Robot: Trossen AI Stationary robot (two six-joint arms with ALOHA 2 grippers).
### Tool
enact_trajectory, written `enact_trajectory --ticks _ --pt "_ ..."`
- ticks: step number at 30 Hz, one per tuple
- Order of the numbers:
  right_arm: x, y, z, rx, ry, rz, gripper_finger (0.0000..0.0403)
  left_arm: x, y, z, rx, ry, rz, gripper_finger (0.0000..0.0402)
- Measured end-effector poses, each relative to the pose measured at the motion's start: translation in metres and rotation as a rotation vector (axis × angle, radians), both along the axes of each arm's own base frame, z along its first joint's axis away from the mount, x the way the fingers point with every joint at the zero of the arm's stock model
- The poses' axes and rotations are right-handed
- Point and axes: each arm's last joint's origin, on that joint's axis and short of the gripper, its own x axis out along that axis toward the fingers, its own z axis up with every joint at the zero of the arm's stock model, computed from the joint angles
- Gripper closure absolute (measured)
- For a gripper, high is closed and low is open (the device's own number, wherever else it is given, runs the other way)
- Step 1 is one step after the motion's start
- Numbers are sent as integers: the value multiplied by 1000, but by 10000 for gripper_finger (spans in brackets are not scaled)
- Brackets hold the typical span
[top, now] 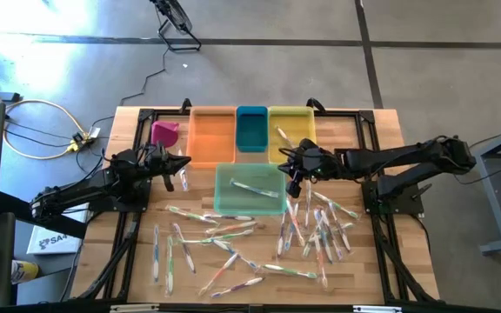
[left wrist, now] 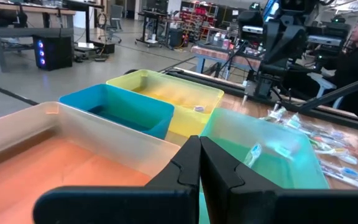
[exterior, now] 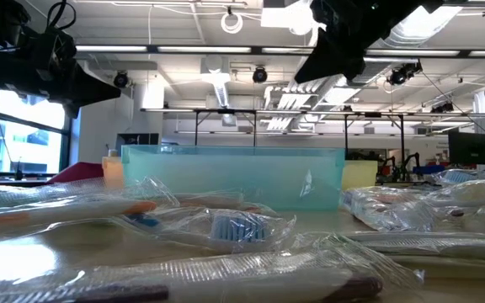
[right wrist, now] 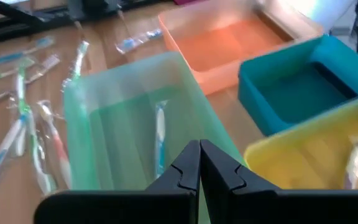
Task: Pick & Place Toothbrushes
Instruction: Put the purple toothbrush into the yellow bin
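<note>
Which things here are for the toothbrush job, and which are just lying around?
For the job:
- toothbrushes scattered on the table
- green bin, yellow bin, blue bin, orange bin
- left gripper and right gripper, jaws shut, empty

Just lying around:
- pink bin
- yellow cable on the floor

- From overhead we look straight down on the whole surface.
- Low, we look level across it.
- Both wrist views share the green bin.

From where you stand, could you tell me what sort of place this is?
Probably a robotics lab or workshop: an open hall with ceiling strip lights, workbenches with equipment, and a concrete floor.
</note>
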Motion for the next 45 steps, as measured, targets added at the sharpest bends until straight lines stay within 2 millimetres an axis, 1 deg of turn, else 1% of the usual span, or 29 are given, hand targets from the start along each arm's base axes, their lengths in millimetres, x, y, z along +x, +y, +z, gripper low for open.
enact_trajectory --ticks 5,12,17,22,24,30,36,39,45 --pt "0 5 0 -47 17 53 400 0 0 0 0 0 0 402" --pt "0 6 -1 -93 33 87 400 0 0 0 0 0 0 402" --pt "-5 6 -15 -79 7 142 400 0 0 0 -1 1 0 402" --pt "-15 0 -28 -43 -62 116 400 0 0 0 -1 0 0 402" --pt "-19 -2 -32 -23 -86 106 400 0 0 0 0 0 1 402" --pt "-35 -3 -34 34 -160 87 400 0 0 0 -1 1 1 402" --pt "-50 -3 -37 110 -178 46 400 0 0 0 -1 1 1 402" --pt "-52 -2 -42 188 -140 37 400 0 0 0 -1 1 0 402" --pt "-56 1 -49 396 -79 -3 400 0 0 0 -1 1 0 402"
